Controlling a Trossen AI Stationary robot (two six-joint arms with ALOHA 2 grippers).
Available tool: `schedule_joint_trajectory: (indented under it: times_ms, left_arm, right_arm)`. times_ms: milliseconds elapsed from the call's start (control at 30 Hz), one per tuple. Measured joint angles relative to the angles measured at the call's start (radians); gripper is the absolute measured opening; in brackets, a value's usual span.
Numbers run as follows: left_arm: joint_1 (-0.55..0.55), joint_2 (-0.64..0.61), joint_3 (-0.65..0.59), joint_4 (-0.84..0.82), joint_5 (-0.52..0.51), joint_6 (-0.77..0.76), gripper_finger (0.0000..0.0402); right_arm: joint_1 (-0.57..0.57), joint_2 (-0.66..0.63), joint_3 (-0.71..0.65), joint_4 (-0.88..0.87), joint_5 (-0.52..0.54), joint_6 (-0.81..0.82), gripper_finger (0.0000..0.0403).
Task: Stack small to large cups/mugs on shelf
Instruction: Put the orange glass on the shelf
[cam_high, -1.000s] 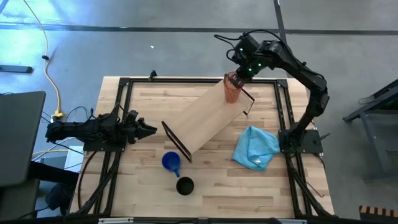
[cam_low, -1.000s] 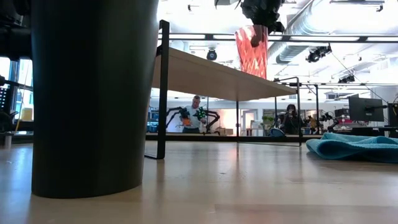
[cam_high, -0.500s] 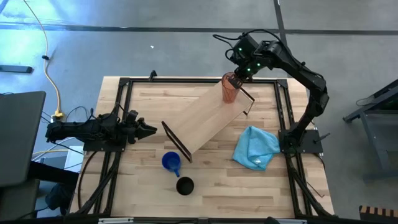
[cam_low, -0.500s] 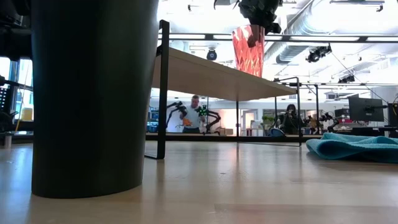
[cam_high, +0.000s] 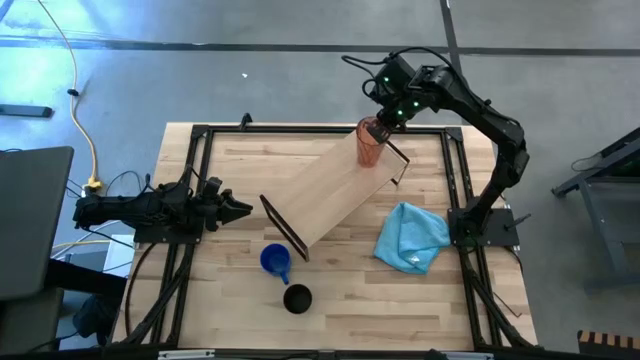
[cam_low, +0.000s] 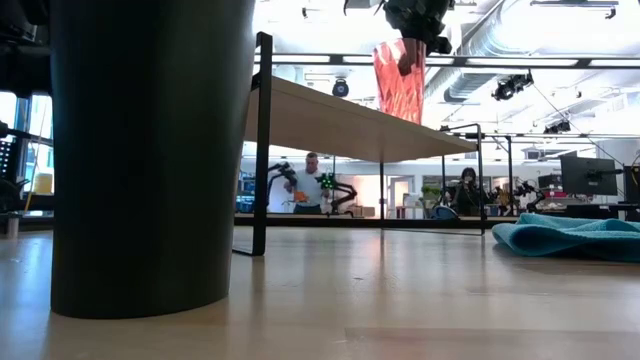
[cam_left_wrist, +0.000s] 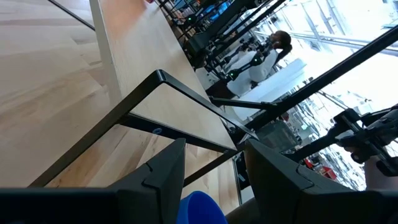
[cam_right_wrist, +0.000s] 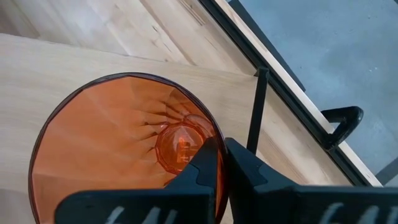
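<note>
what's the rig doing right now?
The right hand is shut on the rim of the orange tumbler, holding it upright at the far end of the wooden shelf; whether it has touched down is hard to tell. The blue mug and black cup sit on the table near the shelf's near end, not yet stacked. The left hand waits open at the table's left edge. A light blue cloth lies to the right.
</note>
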Motion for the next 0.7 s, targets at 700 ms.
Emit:
schedule_joint_trajectory:
  times_ms: [700]
  left_arm:
    - [0.0,0.0,0.0,0.0,0.0,0.0,0.0156]
  right_arm:
    - [0.001,0.008,0.001,-0.012,-0.002,0.007,0.0032]
